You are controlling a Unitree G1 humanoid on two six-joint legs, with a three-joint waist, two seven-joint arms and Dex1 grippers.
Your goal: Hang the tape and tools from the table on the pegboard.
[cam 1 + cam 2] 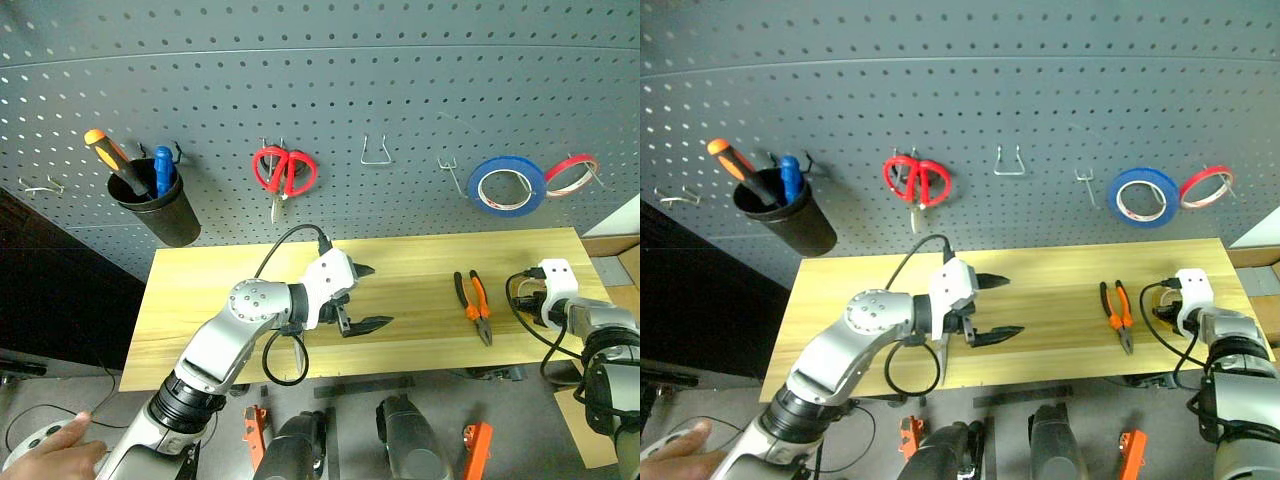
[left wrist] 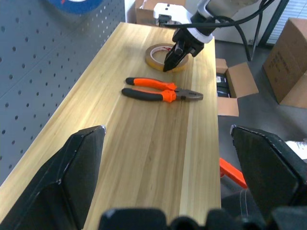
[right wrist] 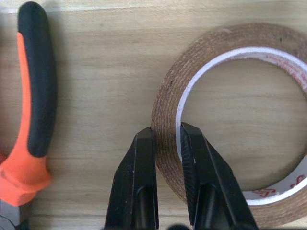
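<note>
A black cup (image 1: 160, 212) on the pegboard (image 1: 400, 80) holds two tools. The right gripper (image 3: 168, 143) pinches the flat amber tape (image 3: 168, 96) beside the pliers (image 1: 474, 303); the left gripper (image 1: 362, 297) gapes wide.

The left gripper (image 2: 165, 179) is being held above the table (image 2: 144, 158), its two black fingers (image 2: 72, 177) being kept wide apart. Between them, farther along the planks, the pliers (image 2: 160, 91) are lying flat, orange-and-black handles pointing toward the pegboard (image 2: 43, 62). Just beyond the pliers, the tape (image 2: 163, 55) is lying flat on the wood. The right gripper (image 2: 173, 58) is being pressed down onto the near rim of the tape, fingers closed on it. Cardboard boxes (image 2: 288, 57) are being seen on the floor beside the table.
</note>
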